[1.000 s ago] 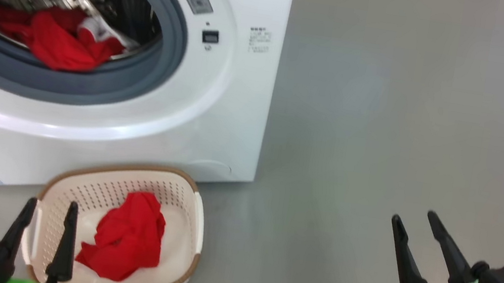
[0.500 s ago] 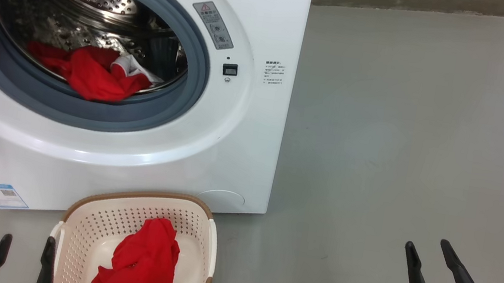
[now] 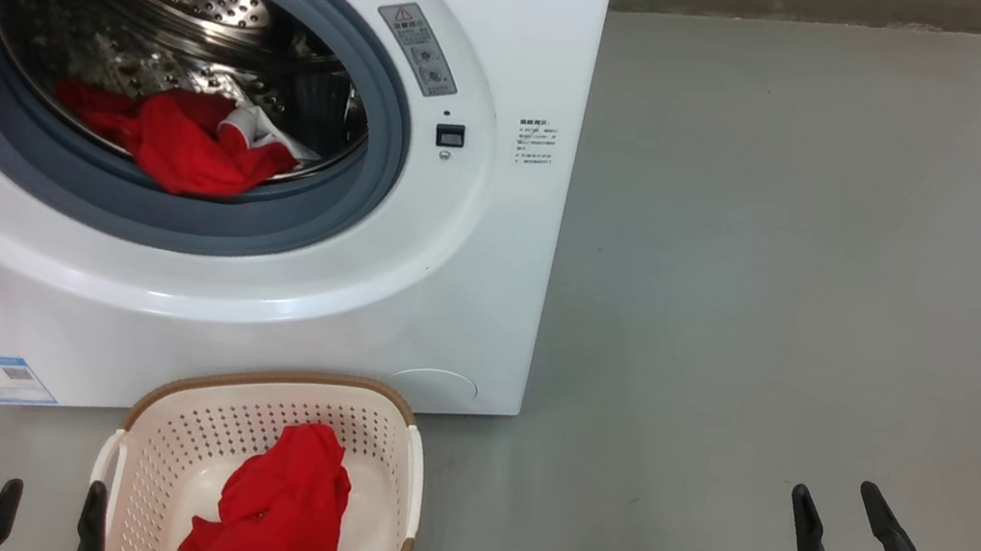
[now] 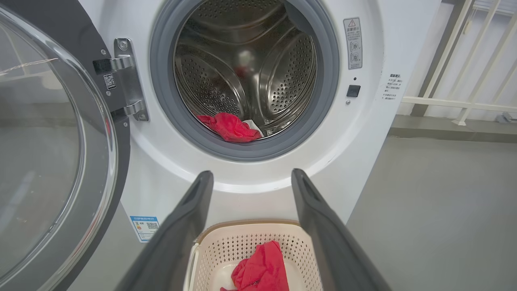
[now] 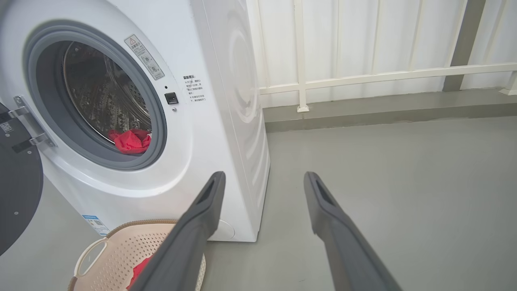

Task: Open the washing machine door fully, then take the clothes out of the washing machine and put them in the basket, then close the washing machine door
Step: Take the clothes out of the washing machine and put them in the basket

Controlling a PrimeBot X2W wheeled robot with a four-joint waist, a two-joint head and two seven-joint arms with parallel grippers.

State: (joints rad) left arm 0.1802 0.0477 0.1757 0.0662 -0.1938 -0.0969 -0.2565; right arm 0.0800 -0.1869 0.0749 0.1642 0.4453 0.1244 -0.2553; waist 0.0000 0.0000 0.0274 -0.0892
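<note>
You are holding both grippers low, fingers apart, nothing between them: the left gripper [image 3: 47, 520] just beside the basket [image 3: 281, 377], the right gripper [image 3: 833, 492] well apart over bare floor [image 3: 794, 263]. One red garment [image 3: 276, 506] is lying in the basket. The door [image 4: 121, 161] is hanging open at your left. More clothes [image 3: 179, 146], seemingly with a white piece [image 3: 255, 127], are sitting at the washer [image 3: 473, 263] drum's lip. Reaching in, you are risking snagging fabric on the seal [image 3: 168, 222], dropping it short of the basket, or knocking the door.
</note>
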